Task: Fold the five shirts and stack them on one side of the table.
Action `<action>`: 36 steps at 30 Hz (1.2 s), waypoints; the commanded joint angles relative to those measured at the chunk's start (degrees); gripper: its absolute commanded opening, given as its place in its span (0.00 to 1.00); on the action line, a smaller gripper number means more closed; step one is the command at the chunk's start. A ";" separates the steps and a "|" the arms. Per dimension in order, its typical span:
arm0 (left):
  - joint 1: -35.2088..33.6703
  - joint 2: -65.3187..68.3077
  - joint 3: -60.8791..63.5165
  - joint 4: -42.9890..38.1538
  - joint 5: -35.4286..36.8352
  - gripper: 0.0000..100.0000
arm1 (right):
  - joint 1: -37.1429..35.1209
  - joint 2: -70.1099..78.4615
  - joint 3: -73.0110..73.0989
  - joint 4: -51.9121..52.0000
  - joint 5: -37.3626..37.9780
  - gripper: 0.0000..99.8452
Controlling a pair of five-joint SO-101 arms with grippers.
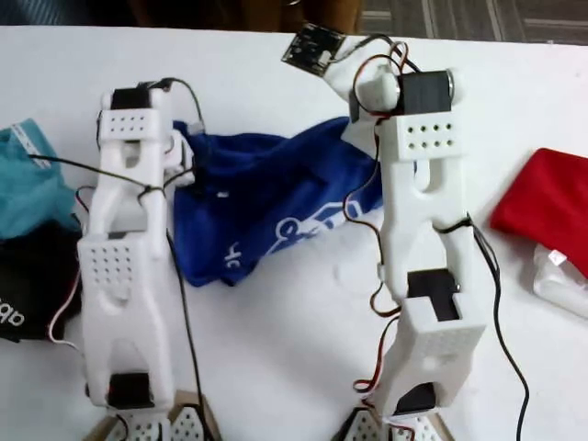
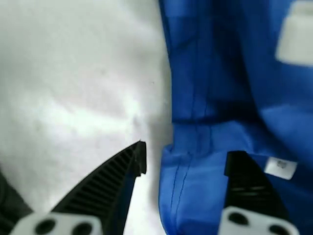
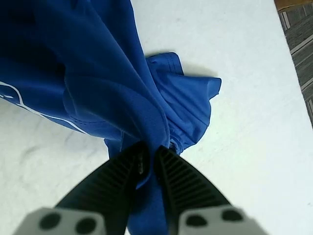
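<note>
The blue shirt (image 1: 266, 202) lies crumpled mid-desk (image 1: 276, 367) between the two arms. The right gripper (image 3: 151, 156) is clamped on a bunched fold of it. The left gripper (image 2: 188, 161) hangs with jaws apart, straddling the shirt's hem. A red shirt (image 1: 551, 207) lies at the desk's right edge, and a teal shirt (image 1: 28, 179) and a black shirt (image 1: 32, 276) lie at its left edge.

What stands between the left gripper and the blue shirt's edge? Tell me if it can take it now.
Probably yes. The left gripper is open, its jaws astride the edge of the blue shirt, one over bare table, nothing between. The right gripper, shut on another part, may pull the cloth taut.
</note>
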 commanded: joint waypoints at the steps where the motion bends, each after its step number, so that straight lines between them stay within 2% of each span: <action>1: 1.93 -0.53 -1.36 0.62 0.70 0.28 | 0.48 -0.40 -0.35 -0.04 -0.53 0.02; 4: 3.08 -0.44 -1.54 0.53 1.23 0.24 | 0.48 -0.40 -0.35 -0.04 -0.53 0.02; 7: 3.43 -0.53 -1.63 -0.88 5.89 0.10 | 0.48 -0.40 -0.35 -0.04 -0.53 0.02; 9: 3.52 -0.53 -1.54 -2.11 5.89 0.02 | 0.48 -0.40 -0.35 -0.04 -0.53 0.02; 14: 3.16 -1.58 -2.15 -1.67 6.95 0.02 | 0.57 -0.31 -0.26 -0.04 -0.53 0.02; 18: 2.99 -4.84 -7.69 1.05 7.12 0.02 | 0.57 -0.31 -0.26 -0.13 -0.53 0.02; 31: 2.64 -25.14 -9.27 1.05 6.86 0.02 | 0.66 -0.31 -0.26 -0.13 -0.35 0.02; 36: 1.41 -29.10 -9.27 0.97 5.36 0.02 | 5.41 2.86 -0.35 -5.41 -0.44 0.02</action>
